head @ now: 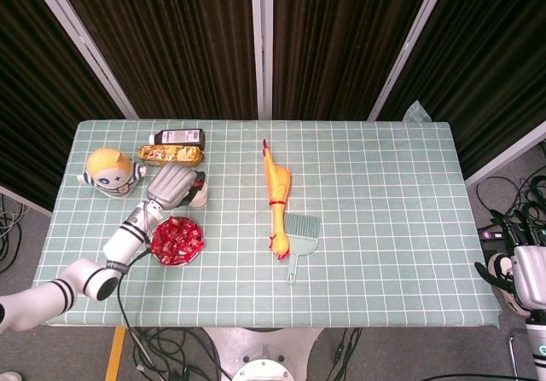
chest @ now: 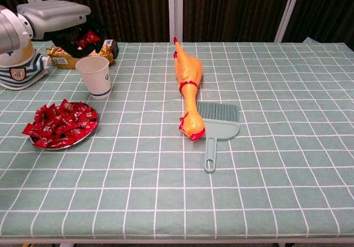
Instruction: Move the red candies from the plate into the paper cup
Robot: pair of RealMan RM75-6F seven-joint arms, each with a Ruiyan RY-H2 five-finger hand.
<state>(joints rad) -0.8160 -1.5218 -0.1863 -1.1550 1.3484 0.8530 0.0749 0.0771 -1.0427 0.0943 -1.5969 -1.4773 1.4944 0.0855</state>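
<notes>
One red candy (chest: 88,38) sits pinched in our left robot hand (chest: 66,23) above the paper cup (chest: 94,76); next we judge a release, while the right robot hand (head: 527,272) hangs open past the counter's (chest: 265,147) right edge.

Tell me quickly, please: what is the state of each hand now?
Left hand: holding a red candy in its fingers above the paper cup.
Right hand: off the table edge, holding nothing; open.

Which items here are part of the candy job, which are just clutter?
Job: left hand holding a red candy, paper cup, plate of candies.
Clutter: rubber chicken, dustpan brush, doll, snack pack, bottle.
</notes>
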